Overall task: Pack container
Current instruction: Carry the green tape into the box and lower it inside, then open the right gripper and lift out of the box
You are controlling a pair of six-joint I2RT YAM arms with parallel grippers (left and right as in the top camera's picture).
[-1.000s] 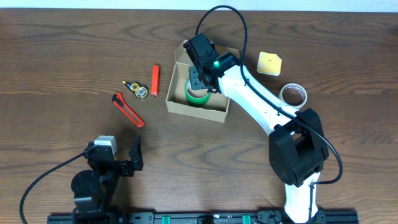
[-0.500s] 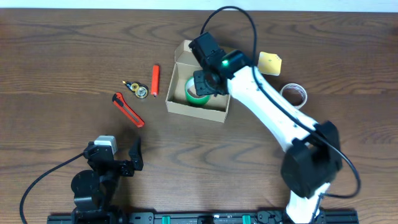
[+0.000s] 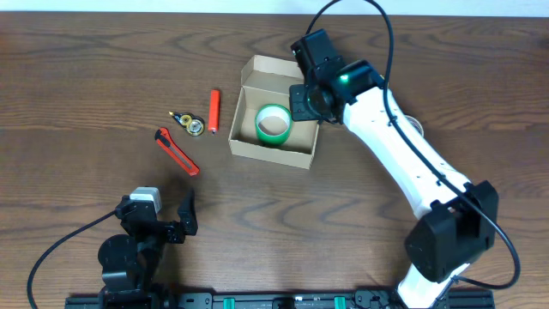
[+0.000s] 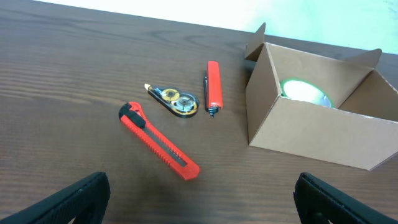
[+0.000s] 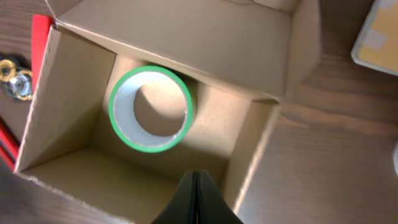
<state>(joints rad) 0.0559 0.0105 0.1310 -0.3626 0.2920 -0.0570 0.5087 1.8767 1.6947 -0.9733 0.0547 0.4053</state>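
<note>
The container [image 3: 268, 153], a tan cardboard box with its flap lid open, sits at the table's middle back. It also shows in the left wrist view [image 4: 311, 134] and the right wrist view [image 5: 180, 31]. A green-rimmed tape roll [image 3: 274, 124] lies flat inside it, also visible in the right wrist view [image 5: 151, 109]. My right gripper [image 3: 306, 105] is shut and empty, above the box's right edge; its closed fingers [image 5: 198, 190] point down at the box's right wall. My left gripper [image 3: 177, 220] is open and empty at the front left, its fingers [image 4: 202, 205] wide apart.
Left of the box lie a red utility knife [image 3: 177, 151], a red marker [image 3: 214, 106] and a small correction-tape dispenser [image 3: 190, 123]. A yellow pad [image 5: 377, 31] lies right of the box. My right arm covers most of another tape roll [image 3: 419, 127].
My right gripper has pulled up and to the right, out of the box. The green tape roll stays inside the box. The left arm has not moved.
</note>
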